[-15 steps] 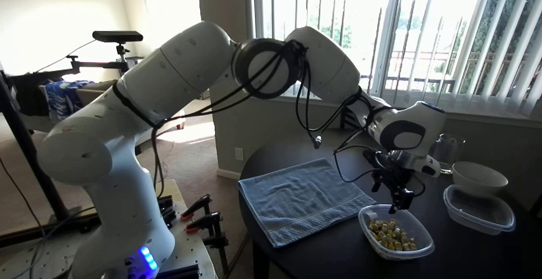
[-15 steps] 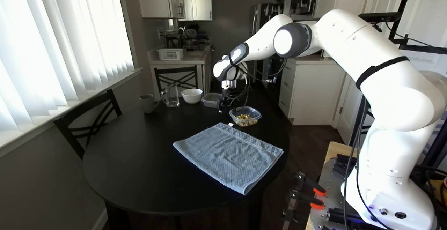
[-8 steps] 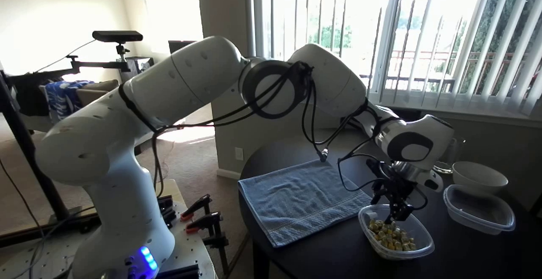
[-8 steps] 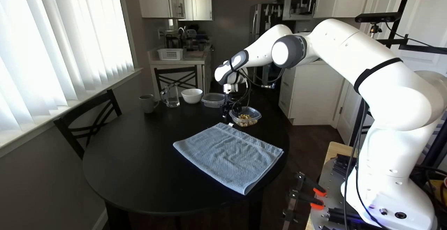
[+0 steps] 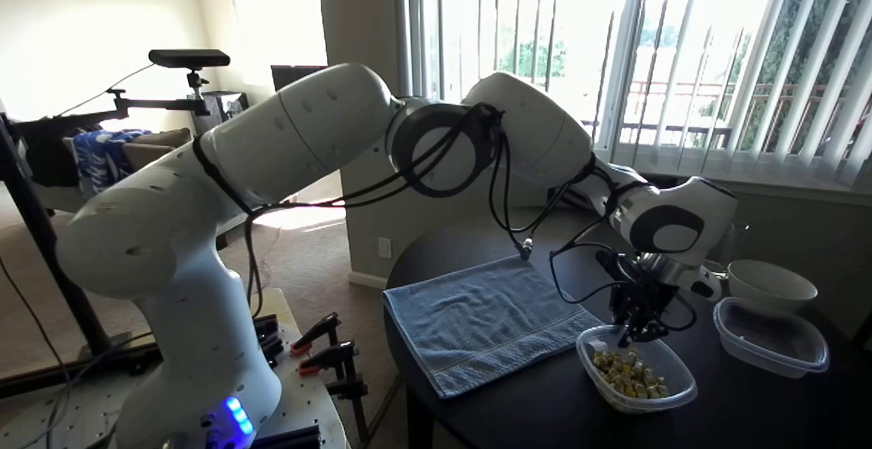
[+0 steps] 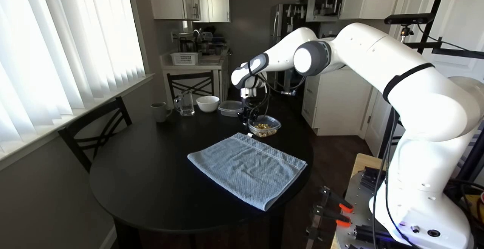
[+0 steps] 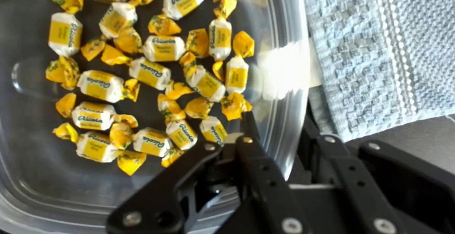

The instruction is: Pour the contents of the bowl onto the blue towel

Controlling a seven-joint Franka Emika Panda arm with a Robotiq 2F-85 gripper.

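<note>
The clear plastic bowl (image 5: 671, 366) stands on the dark table and holds the contents (image 7: 149, 72), several yellow-and-white wrapped candies. Flat beside it lies the blue towel (image 6: 247, 169), its near edge close to the bowl's rim in the wrist view. My gripper (image 7: 279, 120) reaches down over the rim at the towel side, one finger inside the bowl and one outside. The fingers are partly closed but still apart, with the clear wall between them and a narrow dark gap by the outer one. In both exterior views the gripper sits low at the bowl's edge.
Behind the bowl stand a second clear container (image 5: 770, 336) and a white bowl (image 5: 770, 282). A glass pitcher (image 6: 186, 103) and a grey mug (image 6: 160, 112) are farther along the table. A cable (image 5: 586, 299) hangs beside the wrist.
My gripper has come down to the bowl's rim, then shifted slightly, and its fingers have drawn closer together. The bowl has shifted a little; the towel has stayed put.
</note>
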